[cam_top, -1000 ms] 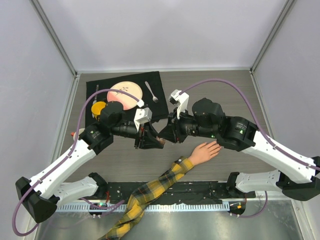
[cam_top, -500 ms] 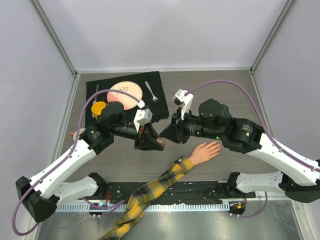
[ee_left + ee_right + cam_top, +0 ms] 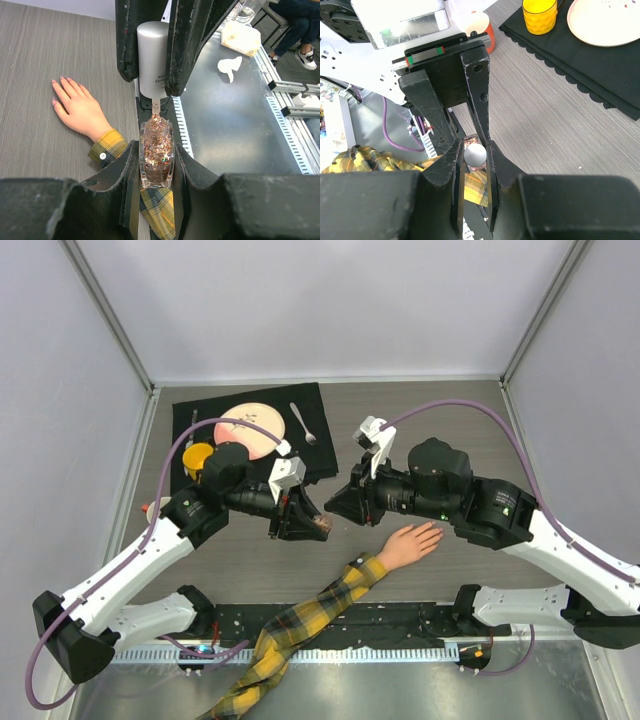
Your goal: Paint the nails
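On the table [image 3: 440, 420] the plaid sleeve [image 3: 300, 625] runs in from the near edge and ends in the mannequin hand [image 3: 410, 543], lying palm down with its fingers spread.

Above the table the two arms meet tip to tip. Our left claw [image 3: 156, 150] pinches the glitter polish bottle [image 3: 157, 165] by its sides. Our right claw [image 3: 475, 152] is pressed onto the silver cap [image 3: 152, 60]. The cap stands clear of the bottle neck, with only the thin brush stem [image 3: 155, 106] bridging the gap. The bristles are hidden inside the neck.

We judge the step to be drawing the brush out. To do it well, we should hold the bottle steady with the left claw and pull the cap straight along the line of the neck, so the stem does not scrape or bend. A light wipe of the bristles on the rim would shed loose glitter before the brush travels.

The nails [image 3: 63, 78] show as small pinkish tips. From above, the mannequin hand lies near the joined claws, to their right and closer to the arm bases, apart from both. The nails are at its far end, pointing away from the claws and partly under the right arm.
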